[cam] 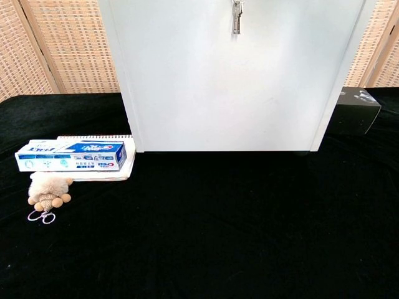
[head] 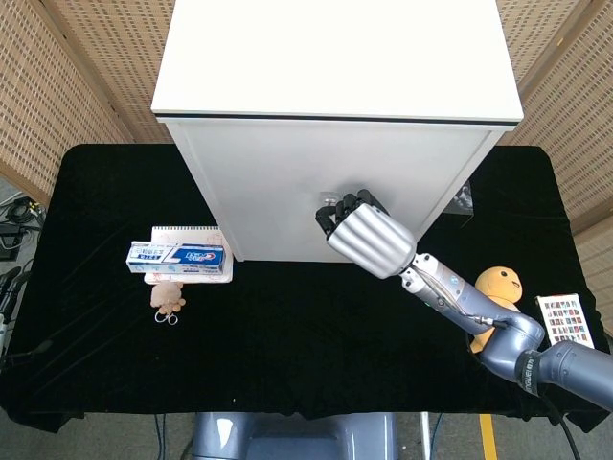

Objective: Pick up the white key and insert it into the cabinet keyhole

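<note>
The white cabinet (head: 316,192) stands at the back middle of the black table. In the chest view a silvery key (cam: 237,17) hangs from the top of the cabinet front (cam: 237,81), and no fingers touch it. In the head view a small bit of the key (head: 329,200) shows on the door just left of my right hand (head: 367,238). That hand hovers close in front of the door with its dark fingertips (head: 347,205) pointing at it, and it holds nothing. My left hand shows in neither view.
A toothpaste box (head: 179,255) lies on a spiral notebook (cam: 100,169) at the left, with a small plush keychain (head: 169,297) in front of it. An orange round toy (head: 501,285) and a printed card (head: 562,319) lie at the right. A black box (cam: 356,110) sits beside the cabinet's right side.
</note>
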